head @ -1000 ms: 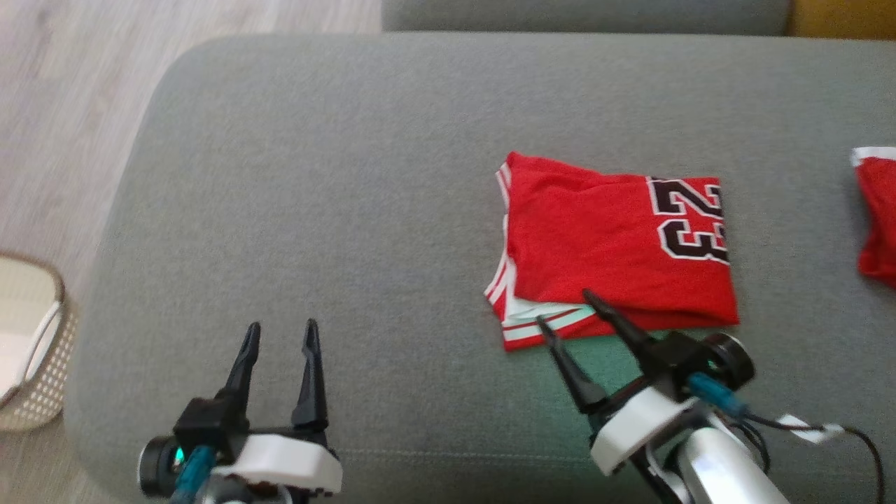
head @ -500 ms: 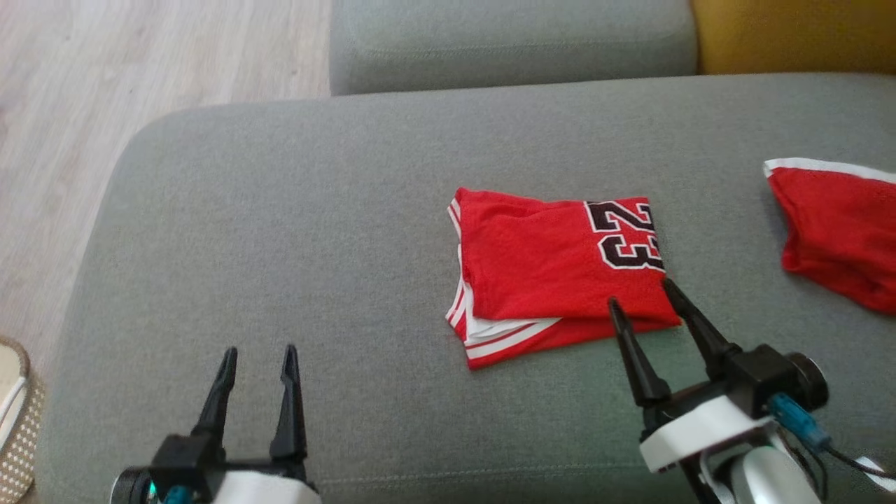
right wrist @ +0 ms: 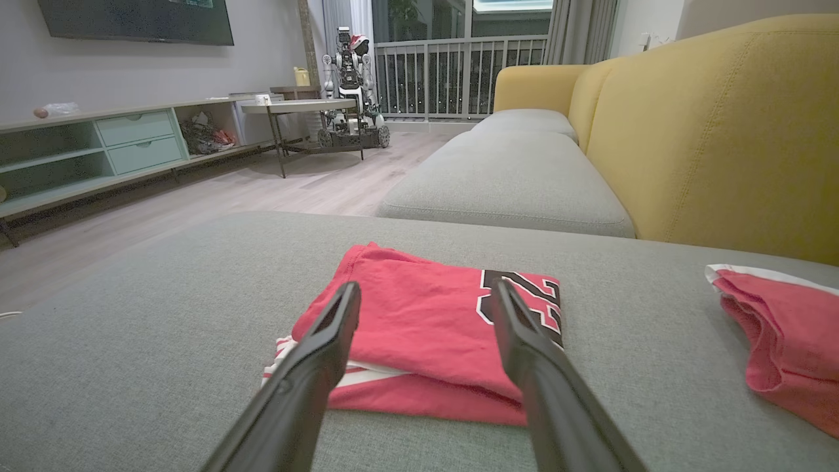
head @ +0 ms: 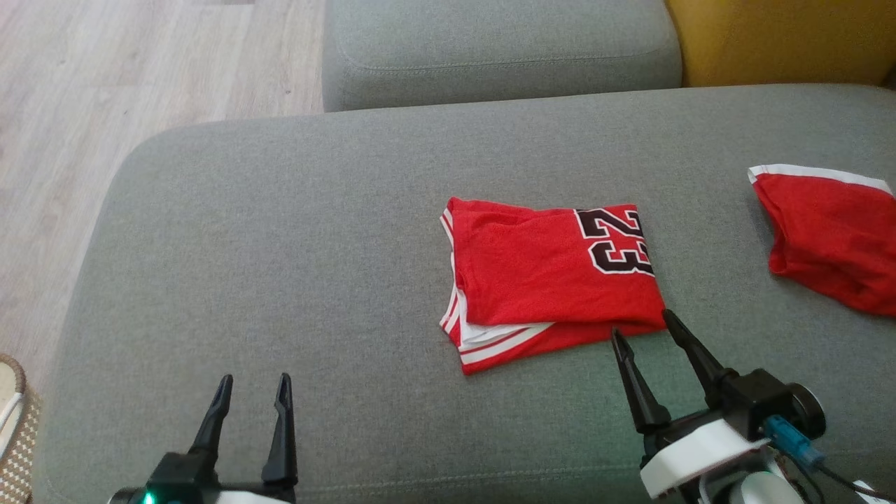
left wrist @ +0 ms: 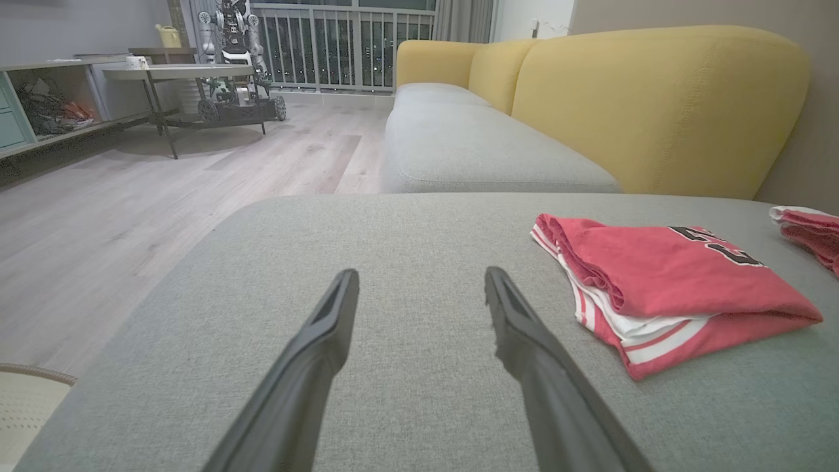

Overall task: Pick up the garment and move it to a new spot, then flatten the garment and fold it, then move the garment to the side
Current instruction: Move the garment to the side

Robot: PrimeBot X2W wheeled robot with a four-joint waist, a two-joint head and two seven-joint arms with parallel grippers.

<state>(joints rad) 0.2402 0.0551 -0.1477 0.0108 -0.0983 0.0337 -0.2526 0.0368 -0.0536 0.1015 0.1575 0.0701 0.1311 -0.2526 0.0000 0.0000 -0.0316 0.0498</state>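
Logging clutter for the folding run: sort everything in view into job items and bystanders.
Job: folded red number 23 jersey; right claw, open near its corner; left claw, open.
Lying about: second red garment; woven basket; yellow sofa back.

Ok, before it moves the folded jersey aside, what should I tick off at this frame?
1. Fold: the jersey lies in a flat folded stack on the cushion: ok.
2. The right gripper has its jaws open and empty: ok.
3. Its tips sit at the jersey's near edge, by the numbered end. Contact with the cloth: none.
4. The left gripper has its jaws open and is well apart from the jersey: ok.
5. There is bare cushion to the jersey's left for a new spot: ok.
6. The second red garment lies apart on the right with no overlap: ok.
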